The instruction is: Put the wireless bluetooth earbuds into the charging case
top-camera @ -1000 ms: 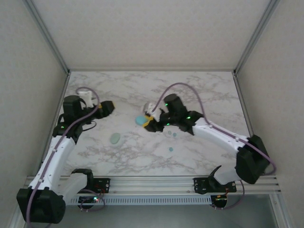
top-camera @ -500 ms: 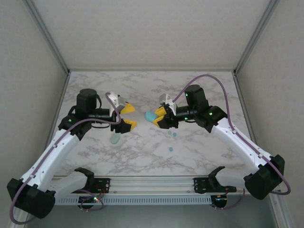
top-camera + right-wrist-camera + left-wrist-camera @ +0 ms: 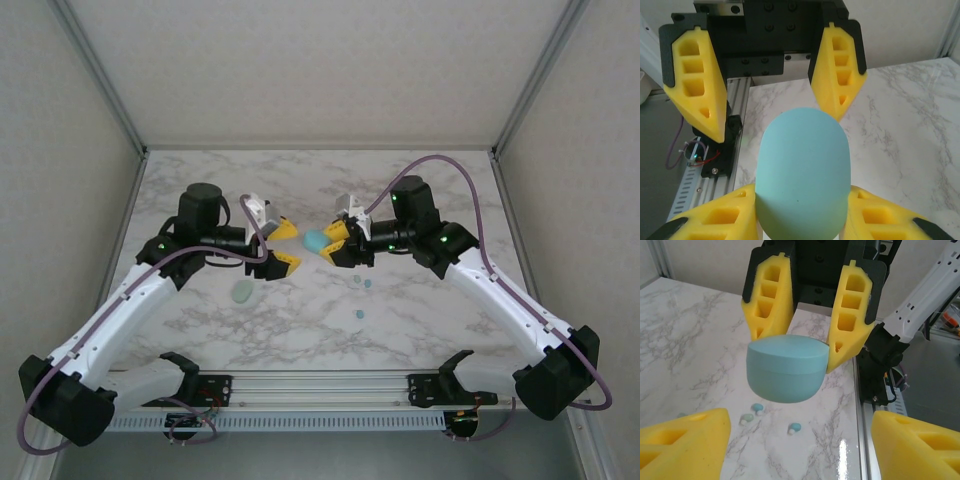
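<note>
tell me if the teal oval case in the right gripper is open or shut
Shut: the teal oval case, held in the right gripper, shows only a thin seam, lid down on its base.

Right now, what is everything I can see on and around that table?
teal case: one, teal-blue, held off the table.
pale case: one, pale green, lying on the table by the left arm.
buds: three, tiny, teal and whitish, loose on the table; two together, one nearer the arms' bases.
table: one, white-grey marble pattern.
left arm and right arm: white with black joints, purple cables, bolted at the near edge.
left end effector: yellow fingers, open, facing the teal case.
right end effector: yellow fingers, shut on the teal case.
</note>
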{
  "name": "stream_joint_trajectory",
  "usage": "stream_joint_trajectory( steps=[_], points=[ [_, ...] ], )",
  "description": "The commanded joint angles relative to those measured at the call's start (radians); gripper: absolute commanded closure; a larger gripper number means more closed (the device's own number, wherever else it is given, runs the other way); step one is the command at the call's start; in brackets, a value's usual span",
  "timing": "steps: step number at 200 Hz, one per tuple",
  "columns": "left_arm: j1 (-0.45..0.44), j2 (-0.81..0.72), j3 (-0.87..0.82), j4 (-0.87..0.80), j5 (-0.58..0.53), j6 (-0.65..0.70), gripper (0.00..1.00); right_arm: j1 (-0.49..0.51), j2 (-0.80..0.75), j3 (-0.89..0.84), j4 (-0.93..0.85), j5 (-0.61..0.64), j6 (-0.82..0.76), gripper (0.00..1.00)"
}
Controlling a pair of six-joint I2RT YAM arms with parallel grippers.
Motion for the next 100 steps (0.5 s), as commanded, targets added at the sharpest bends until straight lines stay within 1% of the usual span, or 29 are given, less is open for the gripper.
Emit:
stream_joint_trajectory(
  steps=[1,44,63,100],
  points=[
    [-0.026,0.008,0.001,0.102,-0.022,-0.081,0.27,0.010,0.006,0.022,0.045,-0.034,-0.013,0.65],
    [-0.054,0.017,0.000,0.121,-0.036,-0.082,0.31,0.012,0.025,0.032,0.044,-0.043,-0.015,0.66],
    [-0.057,0.023,0.003,0.110,-0.031,-0.078,0.34,0.013,0.030,0.033,0.053,-0.051,-0.015,0.66],
    [-0.067,0.041,0.013,0.079,-0.032,-0.056,0.35,0.019,0.037,0.037,0.078,-0.065,-0.002,0.66]
  ],
)
